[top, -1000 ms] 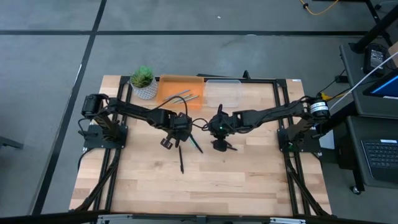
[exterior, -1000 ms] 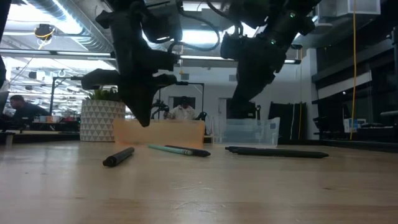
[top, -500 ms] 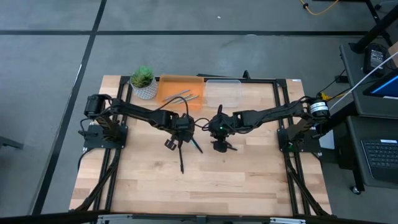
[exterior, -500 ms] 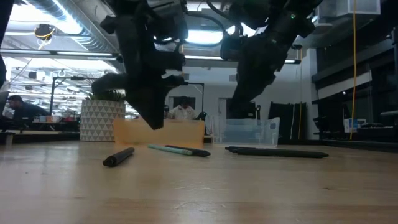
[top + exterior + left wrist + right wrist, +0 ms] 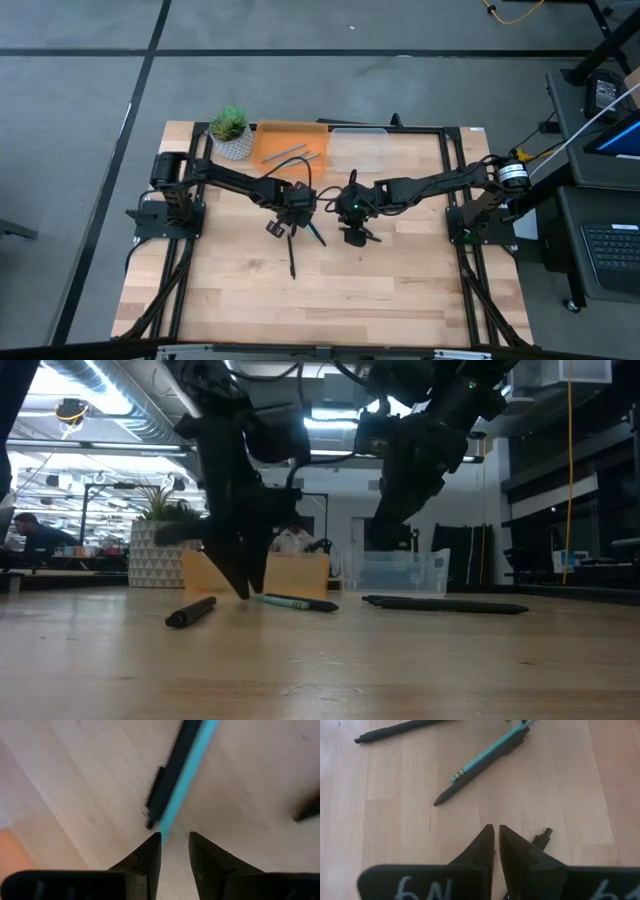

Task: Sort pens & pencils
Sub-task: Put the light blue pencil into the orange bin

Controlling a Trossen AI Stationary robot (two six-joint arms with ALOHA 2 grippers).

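A teal pencil against a black pen with a clip lies flat on the wooden table, also seen in the high view as the teal pencil. My left gripper points down at it, open by a narrow gap, with its fingertips just short of the pencil's end. A black pen lies nearer the front edge. Another long black pen lies under my right gripper, which hangs shut above the table. Three light sticks lie in the orange tray.
A potted plant stands at the back left beside the orange tray. A clear plastic box stands at the back centre. The two grippers hang close together over the table's middle. Bare wood lies toward the front edge.
My left gripper has come down toward the table and a little toward the right, ending with its fingertips low over the teal pencil's end. My right gripper has kept still. The pens lie where they were.
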